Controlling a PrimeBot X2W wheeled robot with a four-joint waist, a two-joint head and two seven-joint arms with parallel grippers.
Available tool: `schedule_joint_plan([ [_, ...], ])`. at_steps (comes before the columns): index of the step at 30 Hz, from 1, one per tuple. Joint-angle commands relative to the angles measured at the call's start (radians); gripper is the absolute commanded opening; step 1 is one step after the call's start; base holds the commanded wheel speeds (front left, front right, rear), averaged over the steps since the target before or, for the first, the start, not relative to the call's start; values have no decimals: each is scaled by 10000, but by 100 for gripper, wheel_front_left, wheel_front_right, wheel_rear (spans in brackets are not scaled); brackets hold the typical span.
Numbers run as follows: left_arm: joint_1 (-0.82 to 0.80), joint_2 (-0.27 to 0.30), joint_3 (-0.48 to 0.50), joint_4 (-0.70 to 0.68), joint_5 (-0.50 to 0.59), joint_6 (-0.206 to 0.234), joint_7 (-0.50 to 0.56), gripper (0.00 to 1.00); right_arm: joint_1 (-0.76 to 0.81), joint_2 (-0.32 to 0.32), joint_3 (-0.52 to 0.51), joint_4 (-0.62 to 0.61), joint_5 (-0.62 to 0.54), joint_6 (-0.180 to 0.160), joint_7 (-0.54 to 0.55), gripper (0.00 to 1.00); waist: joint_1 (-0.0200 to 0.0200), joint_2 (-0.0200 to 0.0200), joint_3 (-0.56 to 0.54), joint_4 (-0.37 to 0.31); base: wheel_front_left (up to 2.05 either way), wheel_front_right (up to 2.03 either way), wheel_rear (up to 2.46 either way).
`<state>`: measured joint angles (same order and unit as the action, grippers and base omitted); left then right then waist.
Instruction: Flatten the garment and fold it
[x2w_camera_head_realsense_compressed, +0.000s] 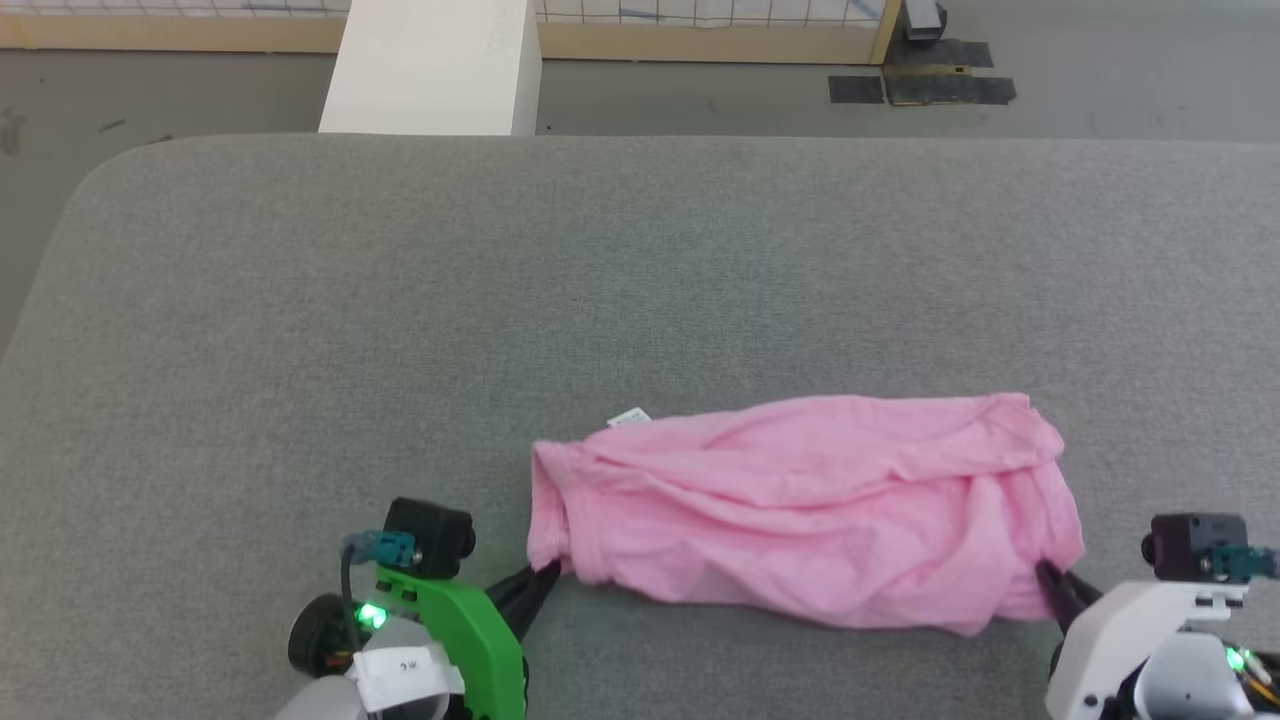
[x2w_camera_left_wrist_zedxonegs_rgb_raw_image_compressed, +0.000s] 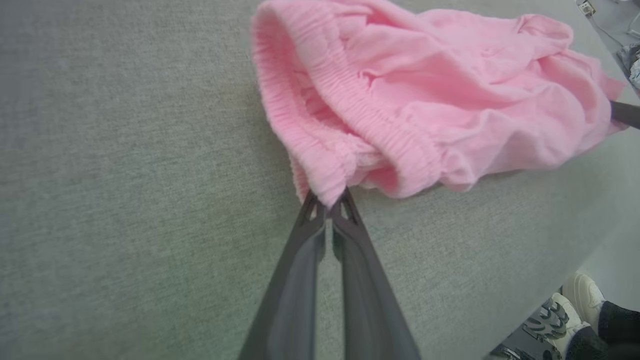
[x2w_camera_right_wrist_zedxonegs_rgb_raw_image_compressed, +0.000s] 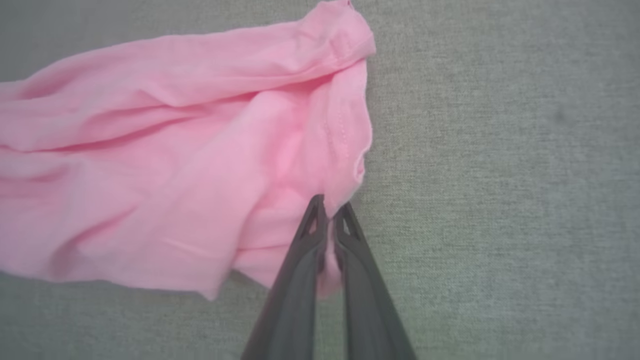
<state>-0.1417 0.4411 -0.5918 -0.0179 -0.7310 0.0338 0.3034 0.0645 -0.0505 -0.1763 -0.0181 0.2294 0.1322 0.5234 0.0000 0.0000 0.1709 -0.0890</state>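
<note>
Evidently the left gripper (x2w_camera_left_wrist_zedxonegs_rgb_raw_image_compressed: 327, 202) and right gripper (x2w_camera_right_wrist_zedxonegs_rgb_raw_image_compressed: 330, 210) each pinched one end of the garment (x2w_camera_head_realsense_compressed: 800, 500) (waistband (x2w_camera_left_wrist_zedxonegs_rgb_raw_image_compressed: 320, 165) and hem (x2w_camera_right_wrist_zedxonegs_rgb_raw_image_compressed: 357, 125)), likely to pull it flat.

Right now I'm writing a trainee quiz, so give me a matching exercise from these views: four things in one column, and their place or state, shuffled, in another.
1. left gripper
2. right gripper
3. white tag
4. white block

A. jaws shut on the garment at its stitched hem
B. standing beyond the grey surface's far edge
C. jaws shut on the gathered waistband
D. peeking out at the garment's far edge

Pairs: 1-C, 2-A, 3-D, 4-B.
</note>
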Motion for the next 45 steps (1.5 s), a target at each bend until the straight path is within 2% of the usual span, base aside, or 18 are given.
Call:
schedule_joint_plan([
  [1, 197, 145, 42, -51, -101, 98, 121, 0, 158, 0, -28, 21, 48, -15, 24, 0, 0, 0, -5, -30, 0, 0, 0],
  [4, 348, 147, -16, -15, -258, 102, 277, 0, 312, 1, 80, 311, 152, -15, 75, 0, 0, 0, 2, -81, 0, 0, 0],
  [5, 383, 120, -37, 14, -277, 111, 277, 39, 332, 1, 118, 421, 222, -15, 76, 0, 0, 0, -9, -99, 0, 0, 0],
  [6, 428, 70, -57, 55, -318, 122, 268, 100, 347, 1, 174, 536, 247, -15, 57, 29, 0, 0, -32, -116, 0, 0, 0],
  [7, 467, 18, -62, 97, -349, 138, 232, 100, 357, 1, 213, 630, 235, -15, 13, 69, 0, 0, -68, -130, 0, 0, 0],
  [8, 499, -26, -46, 128, -376, 160, 177, 100, 361, 1, 203, 698, 273, -15, -39, 100, 0, 0, -101, -137, 0, 0, 0],
  [16, 1119, -367, 518, 115, -609, 504, -1048, 100, 484, 2, -264, 327, 405, -15, -865, 100, 0, 0, -533, -144, 0, 0, 0],
  [21, 1294, -634, 1361, 44, -237, 731, -3200, 100, 396, 2, -442, -109, 559, -15, -1638, 100, 0, 0, -648, -134, 0, 0, 0],
  [25, 974, -894, 1810, 431, 377, 695, -5027, 100, 128, 2, -528, 110, 627, -15, -2037, 100, 0, 0, -641, -47, 0, 0, 0],
  [27, 682, -1049, 2039, 736, 785, 693, -5462, 100, -86, 2, -527, 315, 668, -15, -2192, 100, 0, 0, -604, 5, 0, 0, 0],
  [30, 222, -1356, 2495, 1118, 1473, 686, -5633, 100, -422, 2, -463, 655, 584, -15, -2297, 100, 0, 0, -536, 64, 0, 0, 0],
  [36, -73, -2220, 3856, 863, 3302, 521, -5648, 100, -1207, 3, -295, 1647, 333, -15, -1955, 100, 0, 0, -345, 8, 0, 0, 0],
  [45, 101, -3124, 4938, 869, 4481, -365, -5651, 100, -2174, 3, -457, 3437, 184, -15, -424, 100, 0, 0, -145, 76, 0, 0, 0],
])
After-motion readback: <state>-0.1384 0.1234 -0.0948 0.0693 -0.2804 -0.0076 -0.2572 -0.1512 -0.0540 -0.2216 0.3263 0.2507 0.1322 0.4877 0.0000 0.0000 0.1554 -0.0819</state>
